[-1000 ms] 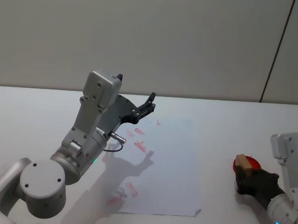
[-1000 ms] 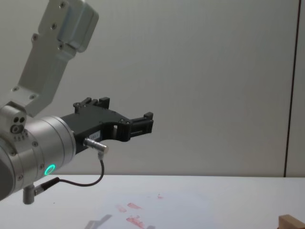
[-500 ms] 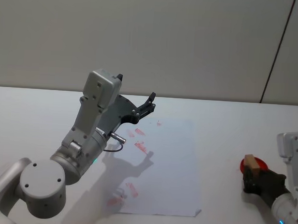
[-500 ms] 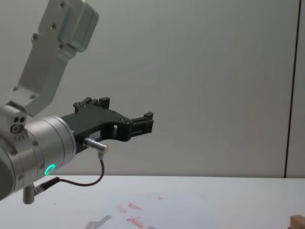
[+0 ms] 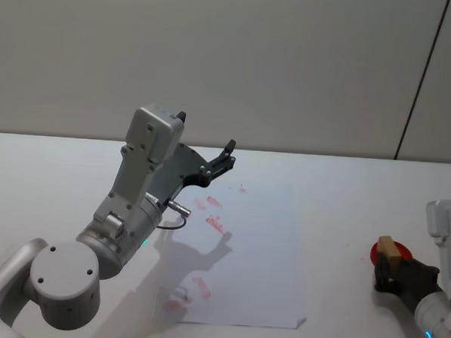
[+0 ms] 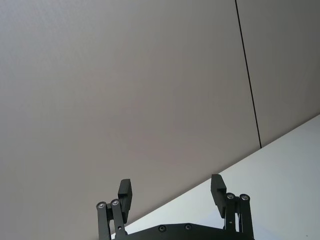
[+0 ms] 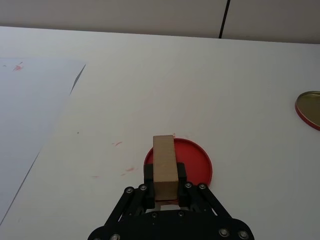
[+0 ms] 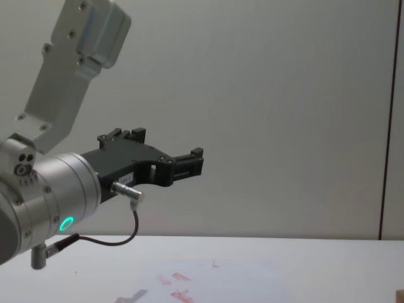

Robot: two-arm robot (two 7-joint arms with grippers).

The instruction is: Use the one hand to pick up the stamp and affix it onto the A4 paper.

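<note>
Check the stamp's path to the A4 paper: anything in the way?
Nothing visible. The stamp sits in the right gripper over the red ink pad; bare table lies between it and the A4 paper. The left gripper hangs open near the paper's far left corner.

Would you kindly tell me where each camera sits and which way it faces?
Head view: high up, looking forward and down at the table; shows left gripper, A4 paper, right gripper holding the stamp.
Chest view: lower, looking across the table at the wall; left gripper looms large.
Left wrist view: on that arm, facing the wall past open fingers.
Right wrist view: on that arm, looking down at the stamp and red pad.
Head and right wrist views share stamp and A4 paper.
</note>
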